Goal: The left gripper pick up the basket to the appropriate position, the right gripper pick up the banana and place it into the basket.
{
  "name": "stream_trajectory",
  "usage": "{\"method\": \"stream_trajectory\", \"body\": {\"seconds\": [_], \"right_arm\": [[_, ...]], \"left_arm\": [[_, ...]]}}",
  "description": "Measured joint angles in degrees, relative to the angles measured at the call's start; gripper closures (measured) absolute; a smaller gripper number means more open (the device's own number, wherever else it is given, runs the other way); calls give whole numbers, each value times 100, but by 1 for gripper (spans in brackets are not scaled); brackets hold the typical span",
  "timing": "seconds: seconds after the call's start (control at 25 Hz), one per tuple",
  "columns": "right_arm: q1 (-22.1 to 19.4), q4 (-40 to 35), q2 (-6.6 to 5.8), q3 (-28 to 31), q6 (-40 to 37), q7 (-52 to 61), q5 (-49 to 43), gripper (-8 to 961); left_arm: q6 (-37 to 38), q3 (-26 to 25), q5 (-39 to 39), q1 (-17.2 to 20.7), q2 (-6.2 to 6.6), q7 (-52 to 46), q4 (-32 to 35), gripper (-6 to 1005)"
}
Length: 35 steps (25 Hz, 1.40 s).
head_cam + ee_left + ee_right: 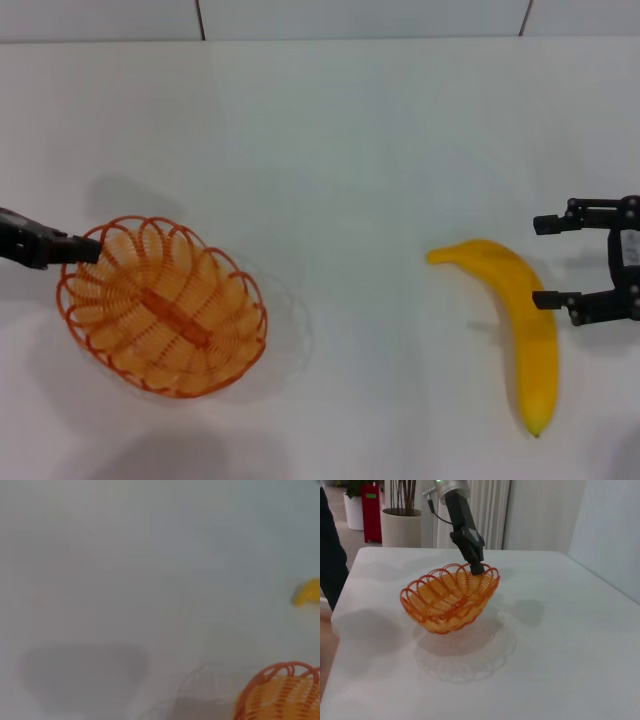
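Observation:
The orange woven basket (160, 310) is at the left in the head view. My left gripper (85, 250) is shut on its looped rim. In the right wrist view the basket (450, 597) hangs tilted above the table over its own shadow, with the left gripper (476, 567) clamped on the rim. Part of the rim shows in the left wrist view (280, 695). The yellow banana (520, 320) lies on the table at the right, and its tip shows in the left wrist view (307, 592). My right gripper (540, 260) is open and empty just right of the banana, its lower finger at the banana's edge.
The white table (340, 150) spans the head view, with its far edge against wall panels. In the right wrist view, plant pots (400, 527) and a red object (371, 512) stand beyond the table, and a person's dark sleeve (330, 560) shows at one side.

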Motion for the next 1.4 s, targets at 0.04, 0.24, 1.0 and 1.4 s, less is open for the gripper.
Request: {"method": "stream_trajectory", "body": {"seconds": [0.04, 0.24, 1.0, 1.4], "right_arm": [[-2, 0, -2, 0, 2, 0, 1, 177], [14, 0, 2, -1, 37, 1, 1, 179], [95, 0, 25, -1, 2, 10, 74, 184], [234, 0, 94, -2, 13, 8, 100, 187]], "left_arm": [[2, -18, -65, 24, -9, -54, 8, 952], [-109, -172, -310, 44, -110, -608, -75, 951], [-1225, 98, -401, -711, -106, -2271, -1793, 942], [-1678, 701, -272, -795, -126, -2741, -2164, 931]]}}
